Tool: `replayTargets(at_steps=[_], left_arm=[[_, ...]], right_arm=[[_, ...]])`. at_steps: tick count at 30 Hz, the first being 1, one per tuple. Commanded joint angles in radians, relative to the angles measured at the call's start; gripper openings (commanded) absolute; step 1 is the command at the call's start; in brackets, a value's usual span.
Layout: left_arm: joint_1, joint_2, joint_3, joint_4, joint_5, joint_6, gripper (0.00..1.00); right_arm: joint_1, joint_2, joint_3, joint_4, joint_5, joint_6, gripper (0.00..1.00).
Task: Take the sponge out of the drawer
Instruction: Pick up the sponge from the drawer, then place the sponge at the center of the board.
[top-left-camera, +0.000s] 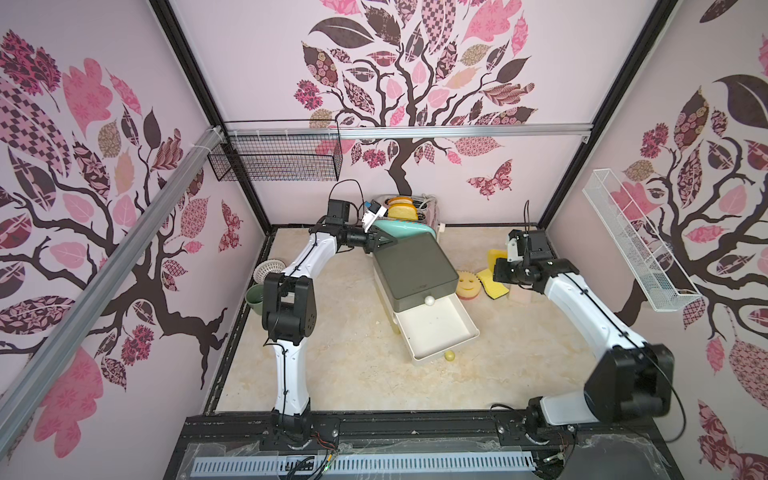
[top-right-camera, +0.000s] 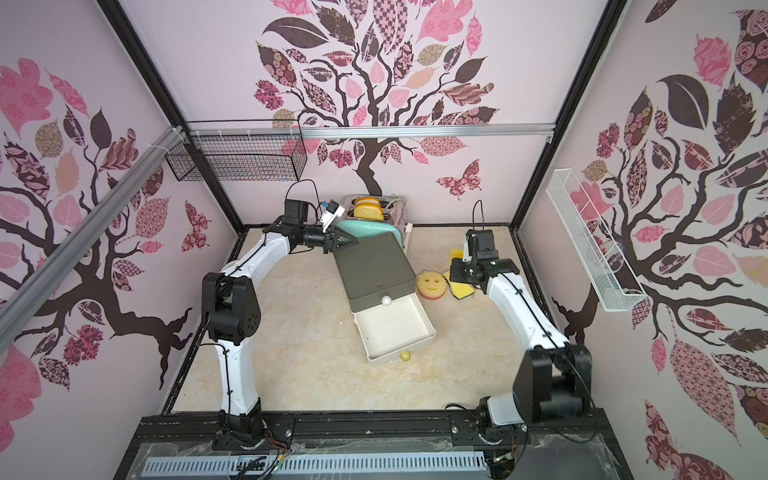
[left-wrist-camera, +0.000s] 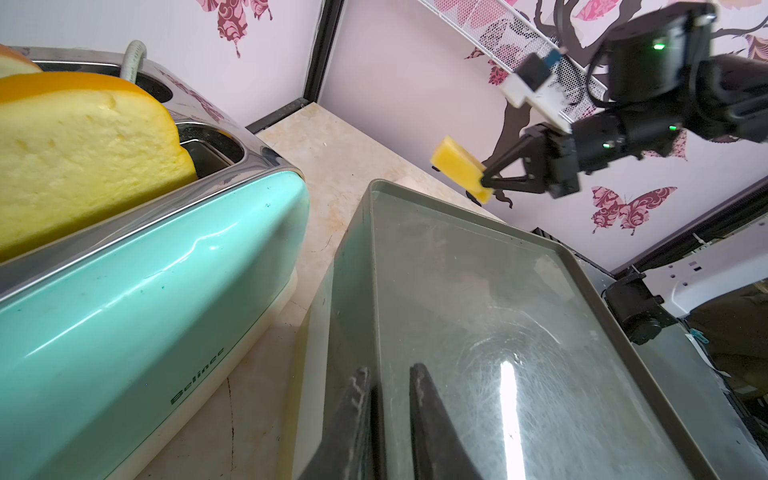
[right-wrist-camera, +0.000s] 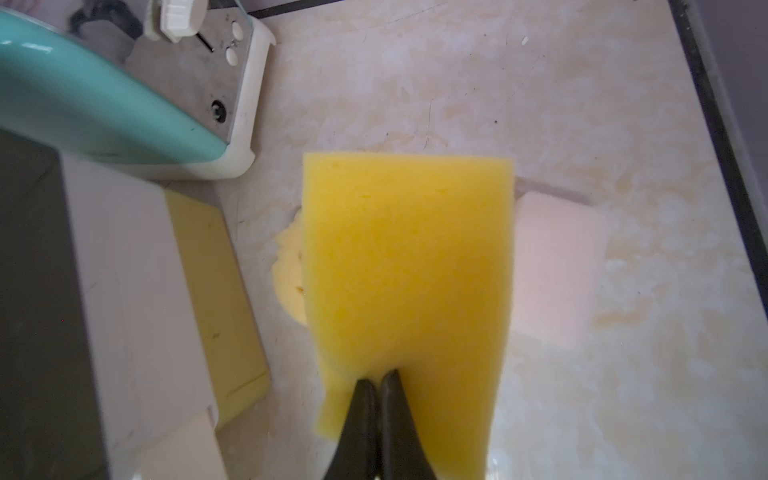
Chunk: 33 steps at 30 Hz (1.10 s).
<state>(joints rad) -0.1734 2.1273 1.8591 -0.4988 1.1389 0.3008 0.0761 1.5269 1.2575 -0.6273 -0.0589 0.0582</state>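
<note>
— Where's the yellow sponge (right-wrist-camera: 407, 270)?
— Out of the drawer (top-left-camera: 436, 328). The right gripper (right-wrist-camera: 379, 374) has it pinched at one end, up above the table (top-left-camera: 332, 365), to the right of the drawer unit (top-left-camera: 409, 266) and near a smiley sponge (top-left-camera: 468, 284).
— And the left gripper (left-wrist-camera: 388, 370)?
— Its jaws are narrowed on the drawer unit's back rim, beside the toaster (left-wrist-camera: 145, 291). The drawer stands pulled out

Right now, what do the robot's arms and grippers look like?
The left arm and right arm have white shells with bulky black joint housings; a thin black cable runs along each. The left gripper and right gripper have black, tapering triangular fingers. A white camera bracket sits at the left wrist, and small green lights glow on the right arm.
</note>
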Motion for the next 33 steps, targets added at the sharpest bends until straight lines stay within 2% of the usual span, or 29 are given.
replayTargets(at_steps=[1, 5, 11, 20, 23, 28, 33], left_arm=[[0.025, 0.074, -0.046, -0.083, -0.076, 0.036, 0.20], [0.030, 0.075, -0.052, -0.083, -0.072, 0.037, 0.20], [0.037, 0.073, -0.056, -0.084, -0.077, 0.034, 0.20], [0.039, 0.072, -0.048, -0.089, -0.076, 0.037, 0.20], [0.039, 0.073, -0.046, -0.089, -0.073, 0.035, 0.20], [0.039, 0.069, -0.046, -0.099, -0.075, 0.043, 0.20], [0.038, 0.075, -0.046, -0.101, -0.081, 0.044, 0.20]], right_arm=[[-0.026, 0.167, 0.146, 0.080, -0.065, -0.051, 0.00], [-0.040, 0.409, 0.365, 0.038, -0.092, -0.092, 0.00], [-0.047, 0.663, 0.607, -0.022, -0.131, -0.117, 0.00], [-0.045, 0.776, 0.684, -0.025, -0.165, -0.087, 0.00], [-0.039, 0.789, 0.690, -0.024, -0.166, -0.085, 0.19], [-0.039, 0.781, 0.695, -0.014, -0.162, -0.092, 0.38], [-0.032, 0.701, 0.685, -0.014, -0.149, -0.111, 0.41]])
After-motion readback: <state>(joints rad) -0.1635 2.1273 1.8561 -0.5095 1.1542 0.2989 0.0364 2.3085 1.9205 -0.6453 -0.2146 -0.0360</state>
